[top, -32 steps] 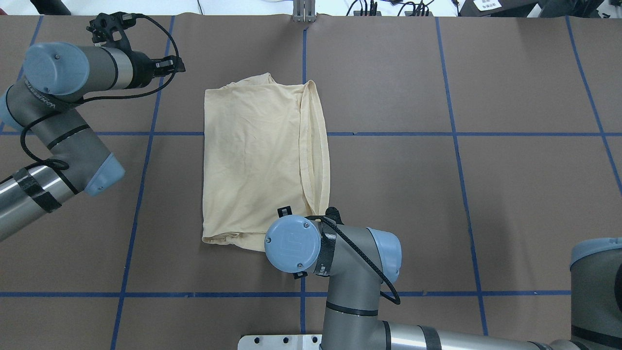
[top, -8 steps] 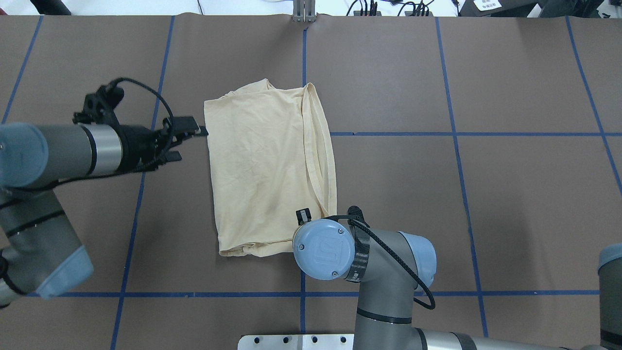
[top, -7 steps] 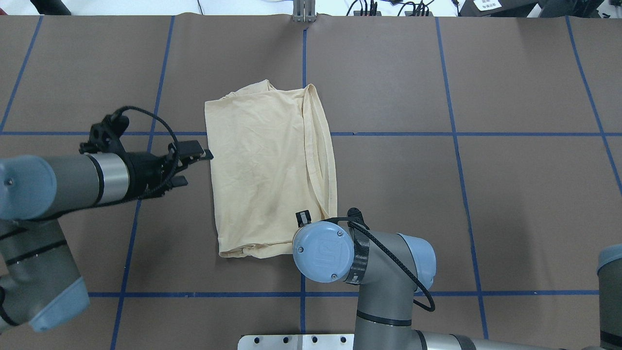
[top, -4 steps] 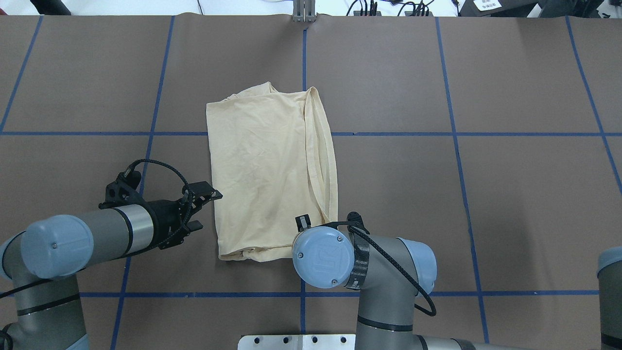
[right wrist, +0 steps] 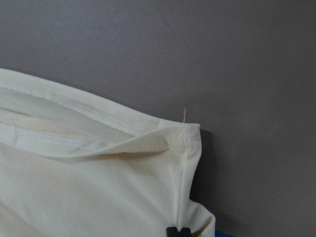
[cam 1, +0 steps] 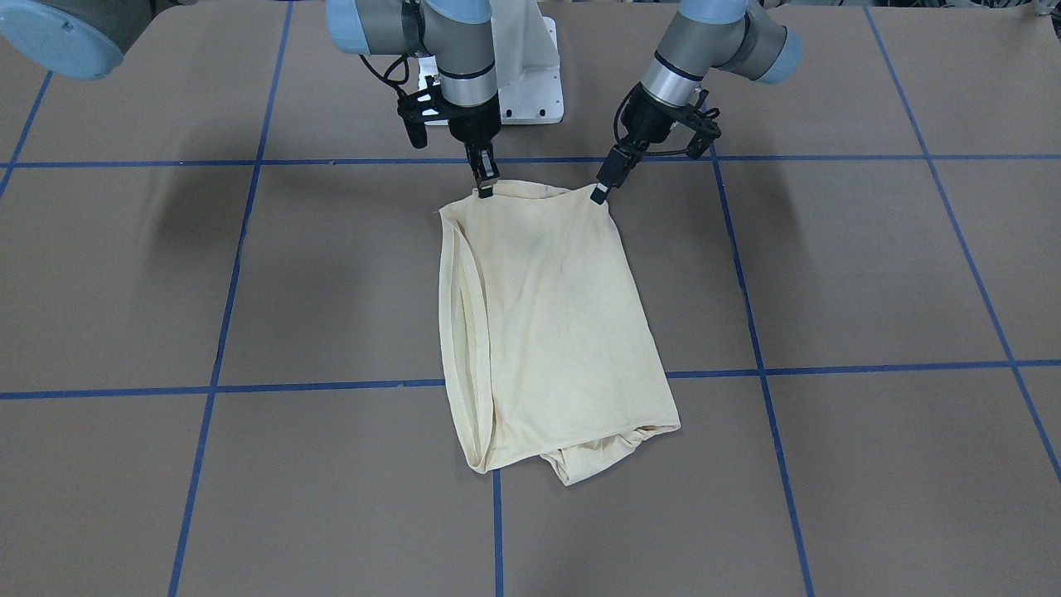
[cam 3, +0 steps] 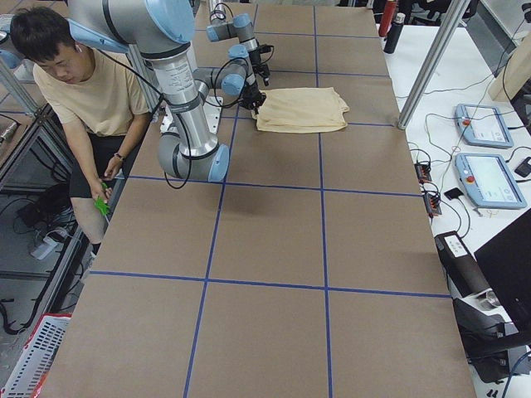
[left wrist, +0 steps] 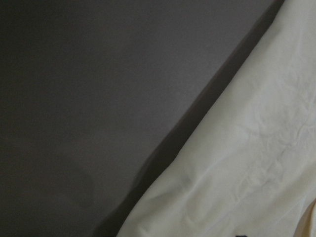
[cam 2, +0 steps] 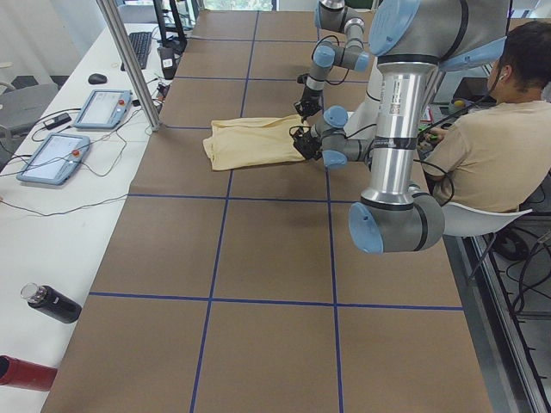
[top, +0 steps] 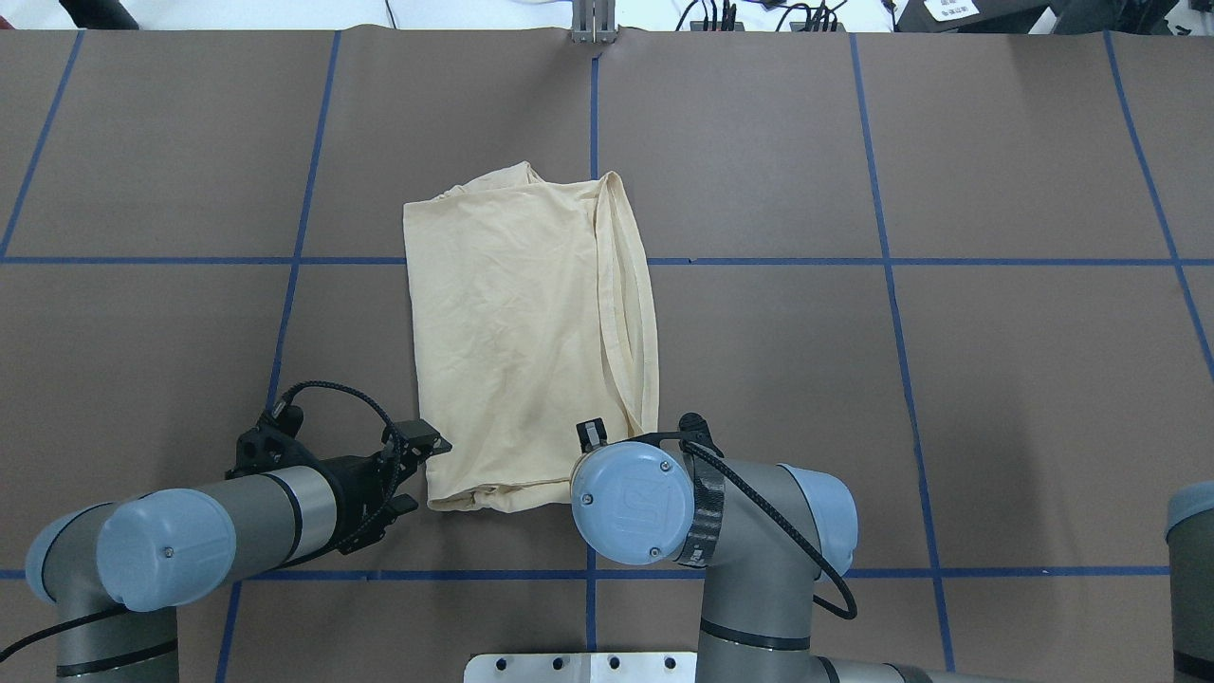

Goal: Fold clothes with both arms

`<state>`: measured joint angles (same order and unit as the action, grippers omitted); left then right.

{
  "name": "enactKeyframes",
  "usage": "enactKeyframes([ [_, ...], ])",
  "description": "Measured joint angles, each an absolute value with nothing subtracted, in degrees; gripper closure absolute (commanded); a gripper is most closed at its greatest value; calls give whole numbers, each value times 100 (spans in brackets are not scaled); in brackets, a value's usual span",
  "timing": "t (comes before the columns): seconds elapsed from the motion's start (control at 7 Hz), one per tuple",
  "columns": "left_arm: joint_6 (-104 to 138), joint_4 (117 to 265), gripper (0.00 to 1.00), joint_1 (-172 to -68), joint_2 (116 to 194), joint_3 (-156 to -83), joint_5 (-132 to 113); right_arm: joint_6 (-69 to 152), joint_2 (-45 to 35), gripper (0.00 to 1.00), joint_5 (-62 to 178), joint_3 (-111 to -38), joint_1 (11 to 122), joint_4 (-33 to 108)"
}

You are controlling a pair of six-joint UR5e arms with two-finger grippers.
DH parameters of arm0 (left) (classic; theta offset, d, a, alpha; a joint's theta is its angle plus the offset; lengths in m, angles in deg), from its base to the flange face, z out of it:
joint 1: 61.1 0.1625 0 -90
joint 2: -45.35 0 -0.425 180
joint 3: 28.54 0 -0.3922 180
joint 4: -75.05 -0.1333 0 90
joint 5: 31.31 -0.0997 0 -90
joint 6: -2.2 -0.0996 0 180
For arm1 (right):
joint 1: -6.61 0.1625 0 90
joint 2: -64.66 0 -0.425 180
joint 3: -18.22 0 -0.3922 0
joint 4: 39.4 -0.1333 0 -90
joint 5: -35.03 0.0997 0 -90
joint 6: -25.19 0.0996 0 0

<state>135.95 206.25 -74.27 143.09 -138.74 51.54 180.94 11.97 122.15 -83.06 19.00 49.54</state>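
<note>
Embossed UR mark on the blue joint cap of the right arm, white label beyond the table unreadable

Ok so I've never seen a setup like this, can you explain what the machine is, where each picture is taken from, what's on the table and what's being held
It is a robot with two jointed metal arms, the left arm and the right arm, each ending in a two-fingered pincer. One camera looks down from behind the robot, one faces it across the table, two look along the table from its ends, and one sits on each wrist. On the brown table lies a pale yellow T-shirt, folded into a broad rectangle. The right pincer is shut on one corner nearest the robot; the left pincer is open beside the other, not yet gripping.
</note>
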Motion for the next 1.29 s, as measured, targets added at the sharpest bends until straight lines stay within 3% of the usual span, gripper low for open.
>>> enactKeyframes([
  [0.29, 13620, 20602, 34, -7239, 14314, -13825, 4988, 18088, 1173, 100, 12213, -8321, 1900, 4956],
  [0.57, 13671, 20593, 50, -7156, 14318, -13780, 4918, 18085, 1162, 100, 12213, -8321, 1900, 4955],
  [0.86, 13792, 20594, 100, -7100, 14324, -13765, 4904, 18084, 1163, 100, 12212, -8323, 1900, 4954],
  [1.29, 13967, 20633, 100, -7091, 14316, -13774, 4910, 18084, 1128, 100, 12212, -8326, 1900, 4949],
])
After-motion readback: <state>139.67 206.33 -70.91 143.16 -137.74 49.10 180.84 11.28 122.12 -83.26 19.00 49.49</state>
